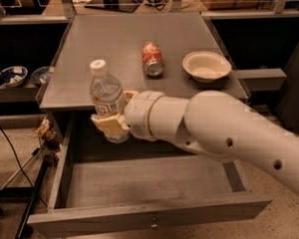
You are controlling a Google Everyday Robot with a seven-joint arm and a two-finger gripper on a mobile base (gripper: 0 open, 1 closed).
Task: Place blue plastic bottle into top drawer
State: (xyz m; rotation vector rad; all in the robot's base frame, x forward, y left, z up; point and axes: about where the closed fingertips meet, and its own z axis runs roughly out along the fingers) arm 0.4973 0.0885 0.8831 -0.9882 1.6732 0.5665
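The blue plastic bottle (pixel 106 98) is clear with a white cap and a white label. It stands upright in my gripper (pixel 113 117), whose cream fingers are shut around its lower half. I hold it above the back left part of the open top drawer (pixel 139 183), just in front of the cabinet top's front edge. The drawer is pulled far out; its grey floor is bare and a small metal knob (pixel 153 224) sits at its front centre. My white arm (pixel 224 133) reaches in from the right across the drawer.
On the grey cabinet top (pixel 109 44) lie a red soda can (pixel 152 59) on its side and a cream bowl (pixel 206 65). Small bowls (pixel 12 75) sit on a low shelf at the left. Cables and a stand (pixel 35 193) are on the floor at the left.
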